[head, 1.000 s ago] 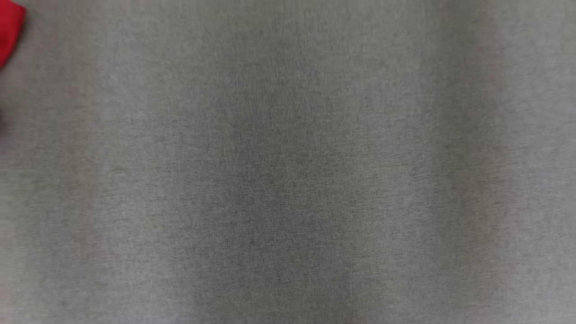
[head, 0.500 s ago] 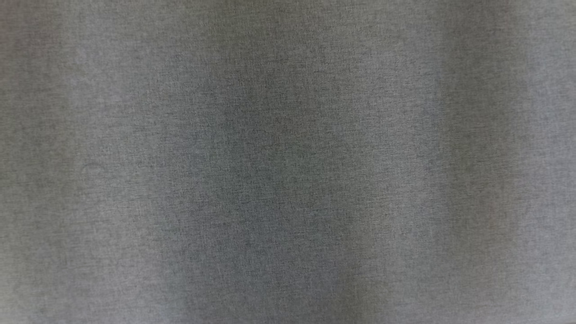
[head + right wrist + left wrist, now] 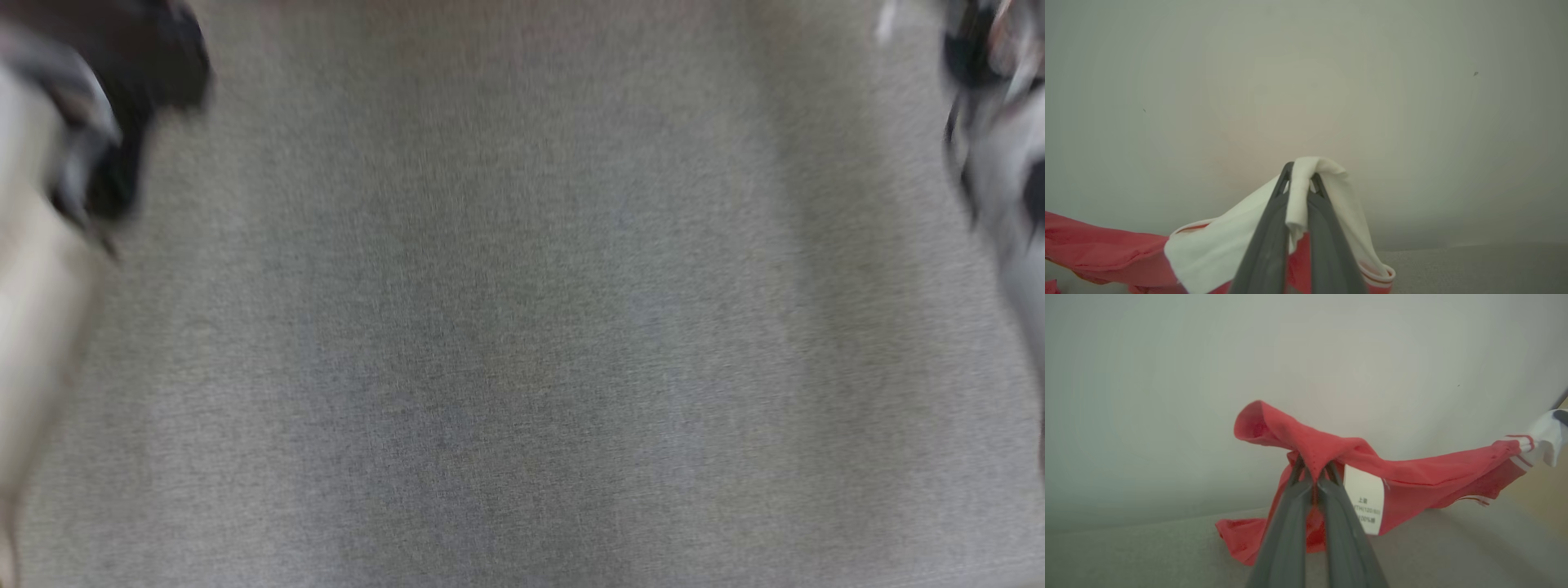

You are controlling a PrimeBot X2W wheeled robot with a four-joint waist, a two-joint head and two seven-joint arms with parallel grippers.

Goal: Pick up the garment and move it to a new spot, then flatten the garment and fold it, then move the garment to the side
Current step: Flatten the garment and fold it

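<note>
Light, limp garment [image 3: 1425, 477], best held by edges; left hand [image 3: 1313, 478] clamps its red cloth, right hand [image 3: 1299, 183] its white end

Garment [image 3: 1412, 477] stretched between left gripper [image 3: 1314, 475] and right gripper [image 3: 1299, 177] (perhaps touching table [image 3: 1453, 551] below).

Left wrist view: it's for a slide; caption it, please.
Left gripper shut on a red fabric garment with a white label, over a grey cloth surface.

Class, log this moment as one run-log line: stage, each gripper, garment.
stage: garment held up | left gripper: shut on red part | right gripper: shut on white part | garment: strung between both grippers
</note>
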